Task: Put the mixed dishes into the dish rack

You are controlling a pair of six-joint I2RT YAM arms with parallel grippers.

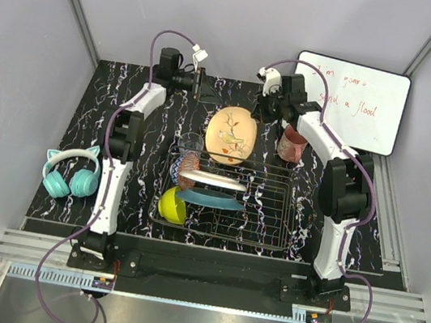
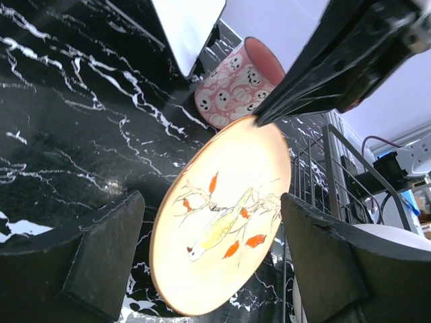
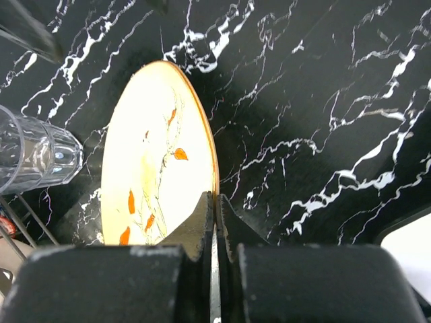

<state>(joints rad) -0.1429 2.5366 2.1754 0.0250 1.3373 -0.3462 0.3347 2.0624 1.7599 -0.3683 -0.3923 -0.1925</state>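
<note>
Orange plate (image 1: 231, 135) | right end effector (image 3: 214, 202) pinching its rim | left end effector (image 2: 212, 198) wide apart, empty

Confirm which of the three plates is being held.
The orange-rimmed plate with the bird picture: the right fingers pinch its rim, behind the rack. The white plate and teal plate sit in the rack, untouched.

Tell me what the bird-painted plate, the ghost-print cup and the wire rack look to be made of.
The orange plate looks like glazed ceramic, possibly melamine: it has a glossy cream face, a painted bird and a thin orange rim. The reddish-brown cup is probably glazed ceramic, given its thick wall and smooth printed surface. The dish rack is silvery metal wire, thin rods forming a grid.
</note>
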